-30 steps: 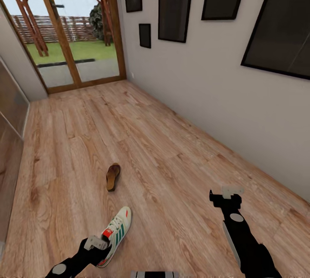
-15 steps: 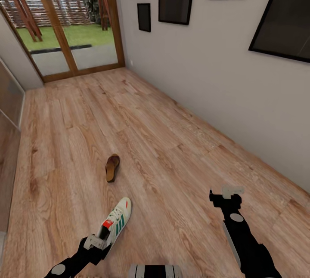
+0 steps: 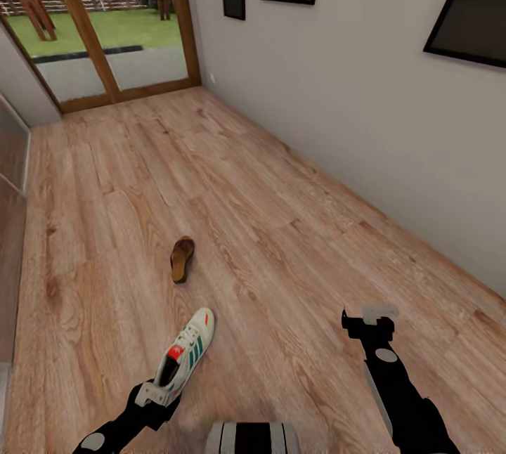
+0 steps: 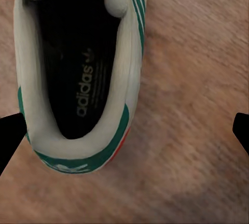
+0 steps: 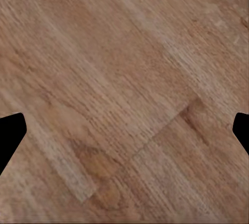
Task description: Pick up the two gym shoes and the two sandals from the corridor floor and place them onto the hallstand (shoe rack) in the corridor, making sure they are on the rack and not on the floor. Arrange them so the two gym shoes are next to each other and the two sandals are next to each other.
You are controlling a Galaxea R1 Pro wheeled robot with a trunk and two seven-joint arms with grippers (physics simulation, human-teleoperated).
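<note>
Close up, the left wrist view shows the dark insole and its printed logo inside one gym shoe point(image 4: 78, 78), with the left pincer point(image 4: 124, 133) spread wide, its fingertips either side of the heel, holding nothing. At lower left of the head view lies that one shoe point(image 3: 184, 355) on the corridor floor point(image 3: 281, 229), the right pincer point(image 3: 369, 318) at lower right spread and empty over bare planks, and one sandal point(image 3: 181, 259) farther up, left of centre.

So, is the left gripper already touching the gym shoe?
Cannot tell. In the left wrist view the gripper has wide-open jaws, one dark tip meeting the gym shoe heel in the image, but depth is unclear. The head view overlaps them too.
</note>
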